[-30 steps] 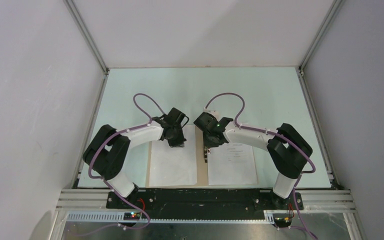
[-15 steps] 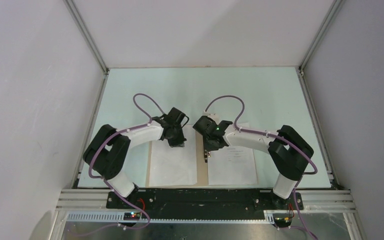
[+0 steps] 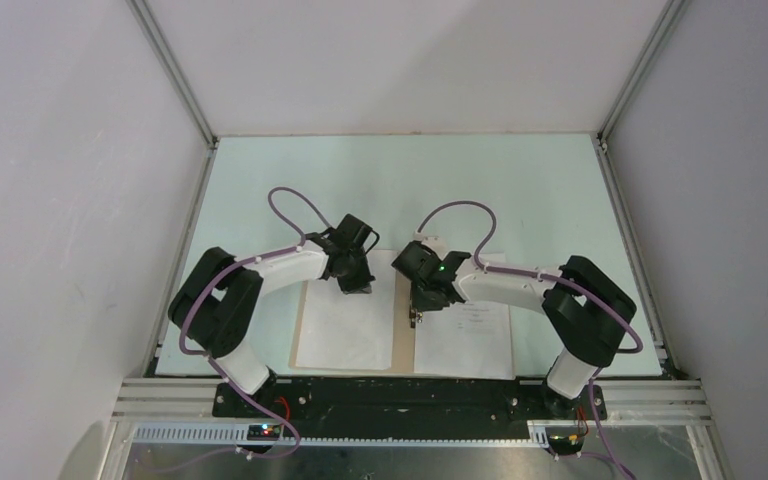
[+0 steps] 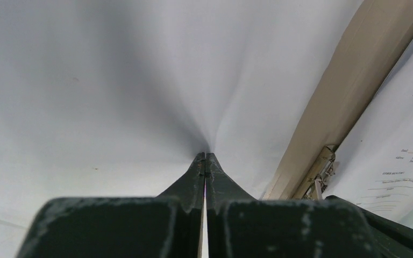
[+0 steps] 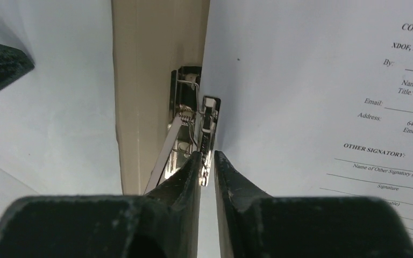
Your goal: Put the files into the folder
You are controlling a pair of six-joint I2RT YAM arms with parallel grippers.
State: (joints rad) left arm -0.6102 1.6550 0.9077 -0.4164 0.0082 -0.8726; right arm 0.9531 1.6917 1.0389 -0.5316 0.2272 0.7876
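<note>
The tan folder [image 3: 403, 345] lies open near the table's front edge. On its left half lies the blank file [image 3: 345, 330], on its right half the printed file [image 3: 465, 335]. My left gripper [image 3: 357, 288] is shut, and its tips [image 4: 205, 156] press on the blank file [image 4: 113, 80], which puckers around them. My right gripper [image 3: 416, 320] hangs over the spine. Its jaws [image 5: 208, 155] stand a narrow gap apart at the near end of the metal clip [image 5: 193, 118], beside the printed file's [image 5: 301, 107] left edge.
The pale green table [image 3: 410, 180] stretches beyond the folder to the back wall. White walls and aluminium posts [image 3: 175, 75] close in the sides. A metal rail [image 3: 410, 395] runs along the front edge by the arm bases.
My right gripper has slid a little along the spine towards the near edge, and its wrist has dropped lower. The left gripper has stayed on the blank file.
</note>
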